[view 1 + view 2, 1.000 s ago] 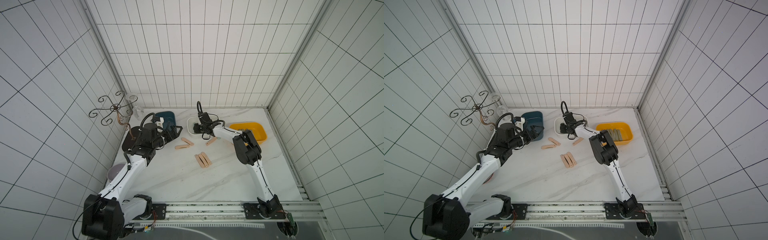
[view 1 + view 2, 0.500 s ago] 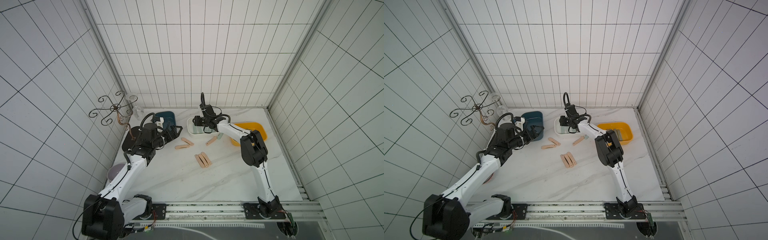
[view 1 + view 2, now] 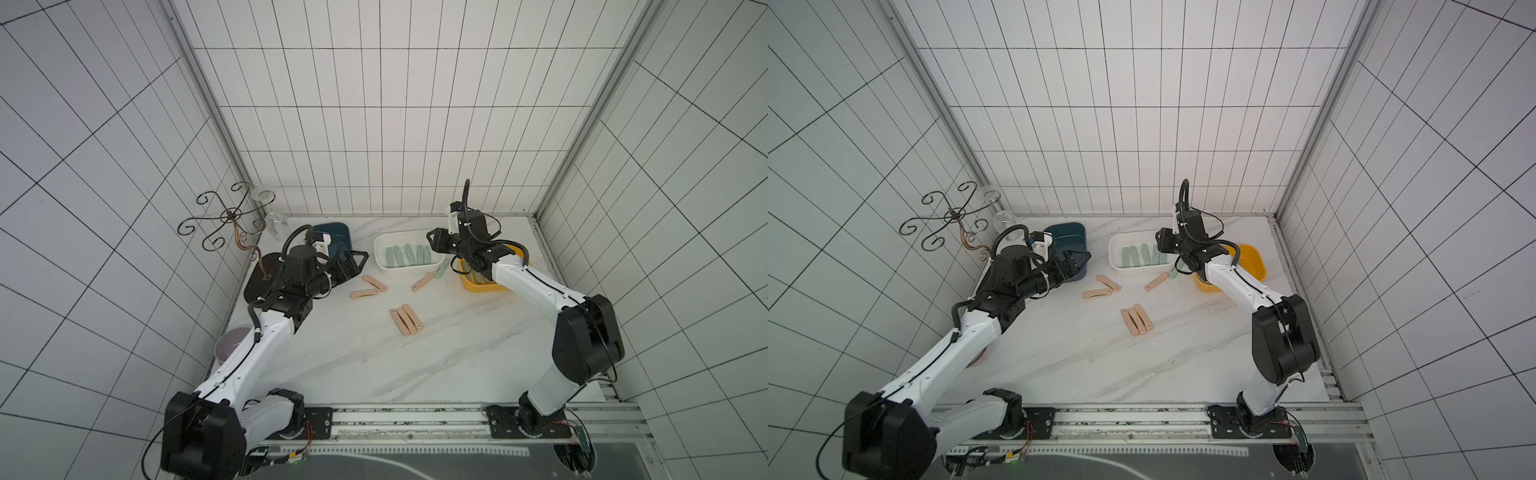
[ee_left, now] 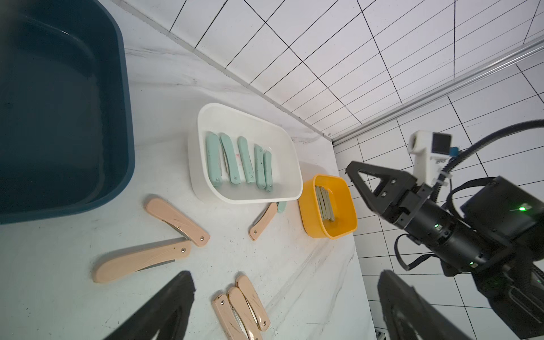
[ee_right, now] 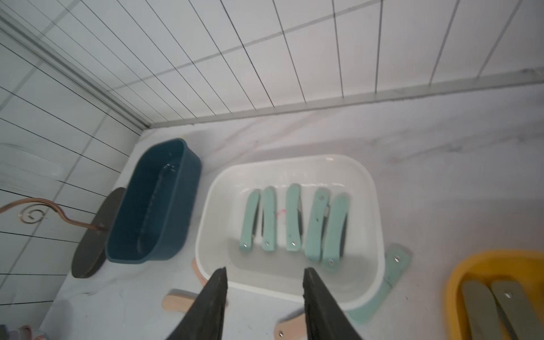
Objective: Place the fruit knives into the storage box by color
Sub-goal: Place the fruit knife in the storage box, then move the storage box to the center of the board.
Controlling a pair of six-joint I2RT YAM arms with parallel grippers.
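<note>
Sorting part done, judged from the layout. Left gripper (image 3: pixel 355 262) hovers with jaws spread wide and empty over the near end of the blue box (image 3: pixel 336 232) at 11 o'clock, which holds nothing. Six pink knives (image 3: pixel 405 320) lie loose mid-table. The white box (image 3: pixel 380 253) at 12 o'clock holds five mint knives (image 3: pixel 407 255). One loose mint knife (image 3: pixel 441 270) lies against its wall at 4 o'clock (awkward pinch). Right gripper (image 5: pixel 265 273) hangs above the white box, jaws partly apart and empty. The yellow box (image 3: pixel 478 286) at 2 o'clock holds olive knives (image 4: pixel 323 203). Probable next: lower onto the stray mint knife.
</note>
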